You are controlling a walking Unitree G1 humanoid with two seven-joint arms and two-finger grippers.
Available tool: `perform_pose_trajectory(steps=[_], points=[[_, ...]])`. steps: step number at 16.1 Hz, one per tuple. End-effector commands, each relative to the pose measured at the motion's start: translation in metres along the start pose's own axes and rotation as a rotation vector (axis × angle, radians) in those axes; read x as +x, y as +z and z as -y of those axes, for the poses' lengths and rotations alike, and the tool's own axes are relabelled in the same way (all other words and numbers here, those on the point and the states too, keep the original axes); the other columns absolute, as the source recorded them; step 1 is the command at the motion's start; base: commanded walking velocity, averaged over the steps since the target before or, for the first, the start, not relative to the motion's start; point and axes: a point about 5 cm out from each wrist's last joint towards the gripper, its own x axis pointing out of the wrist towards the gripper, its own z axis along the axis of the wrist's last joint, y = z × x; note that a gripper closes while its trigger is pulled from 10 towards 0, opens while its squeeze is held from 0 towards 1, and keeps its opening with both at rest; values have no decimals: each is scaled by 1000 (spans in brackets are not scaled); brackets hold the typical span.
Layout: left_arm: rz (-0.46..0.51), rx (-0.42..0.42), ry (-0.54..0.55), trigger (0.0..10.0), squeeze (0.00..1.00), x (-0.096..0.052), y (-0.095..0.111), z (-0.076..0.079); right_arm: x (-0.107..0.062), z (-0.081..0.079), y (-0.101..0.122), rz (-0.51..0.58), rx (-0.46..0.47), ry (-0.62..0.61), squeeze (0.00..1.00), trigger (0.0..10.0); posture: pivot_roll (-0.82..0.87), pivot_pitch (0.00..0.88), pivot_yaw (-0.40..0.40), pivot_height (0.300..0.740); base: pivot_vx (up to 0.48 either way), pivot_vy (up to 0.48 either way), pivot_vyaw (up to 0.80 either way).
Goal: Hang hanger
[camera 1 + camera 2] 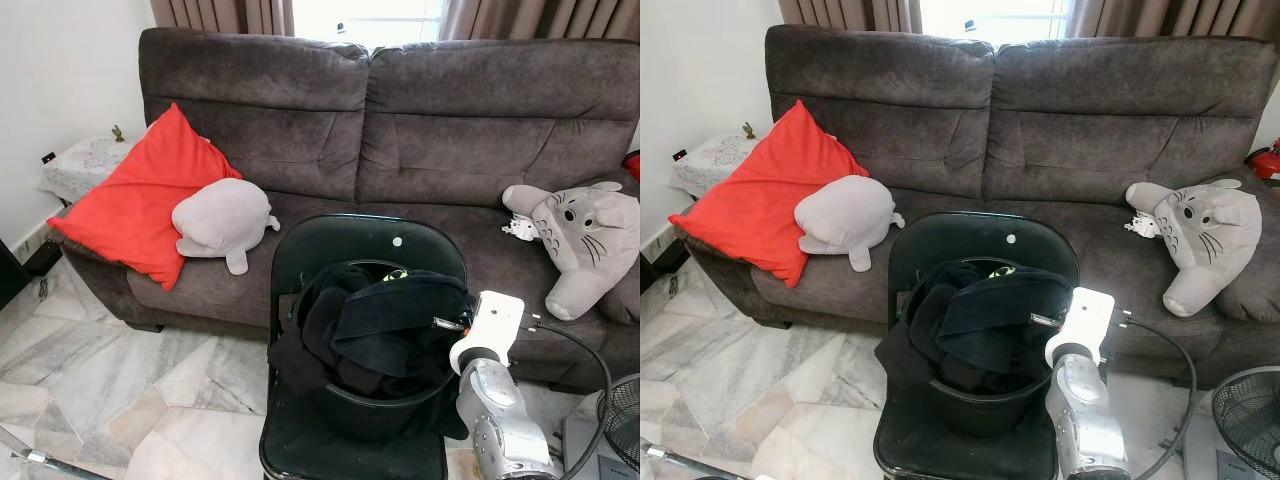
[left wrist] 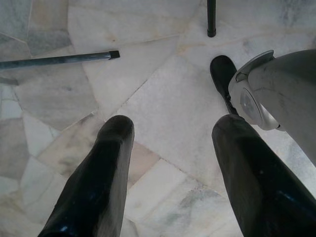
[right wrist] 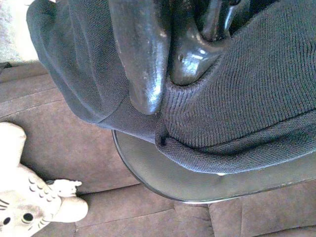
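A black bucket (image 1: pixel 375 412) heaped with dark clothes (image 1: pixel 385 318) stands on a black chair (image 1: pixel 360 240) in front of the sofa. My right arm (image 1: pixel 495 390) reaches up from the lower right, and its gripper (image 1: pixel 441 322) is at the right side of the pile. In the right wrist view the right gripper (image 3: pixel 165 91) is shut on a fold of dark knit garment (image 3: pixel 247 98), its fingers (image 3: pixel 140 54) pressed close together over the chair's rim. The left gripper (image 2: pixel 173 127) hangs open above the marble floor, with nothing between its fingers.
A dark brown sofa (image 1: pixel 400 120) runs behind the chair, holding a red cushion (image 1: pixel 140 195), a grey plush (image 1: pixel 222 220) and a grey cat-like plush (image 1: pixel 580 235). A fan (image 1: pixel 620 420) stands at the lower right. A metal rod (image 2: pixel 59 60) lies on the floor.
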Motion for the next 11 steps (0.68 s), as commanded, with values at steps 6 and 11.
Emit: perform_pose_trajectory(steps=[6, 11], points=[[-12, 4, 5, 10000, 0, -1, -6, -1, -4, -34, 24, 297, -587, 212, 0, 0, 66, 0, 62, 740, 0, 0, 0], [-2, -1, 24, 10000, 0, -1, -6, -2, -4, -27, 30, 352, -577, 124, 0, 0, 71, 0, 63, 740, 0, 0, 0]])
